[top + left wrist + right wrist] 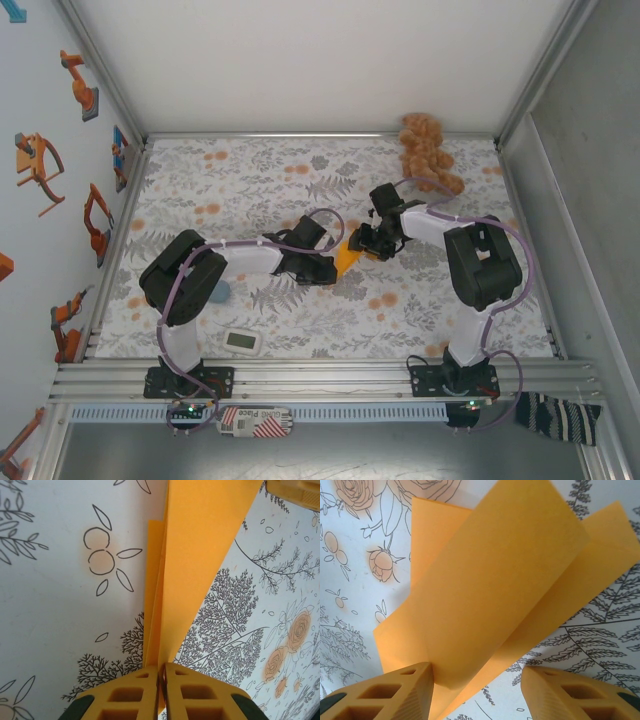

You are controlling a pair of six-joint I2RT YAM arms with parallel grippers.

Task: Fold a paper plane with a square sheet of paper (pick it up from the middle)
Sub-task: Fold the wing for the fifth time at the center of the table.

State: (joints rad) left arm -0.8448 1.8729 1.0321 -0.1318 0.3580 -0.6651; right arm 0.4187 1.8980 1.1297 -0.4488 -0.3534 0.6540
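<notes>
Left gripper [161,672] pinched the folded orange paper [200,555] at its narrow end; right gripper [476,672] stood spread, a flap between its fingers.

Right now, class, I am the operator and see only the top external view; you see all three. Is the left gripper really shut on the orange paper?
Observer: Yes. In the left wrist view the left gripper is shut on the orange paper, pinching several stacked layers.
Operator: And the right gripper?
Observer: The right gripper is open. In its wrist view a raised flap stands between the jaws, and flowered cloth shows beside one finger.
Operator: Is the paper flat?
Observer: No. Its flaps fan apart rather than lying together.
</notes>
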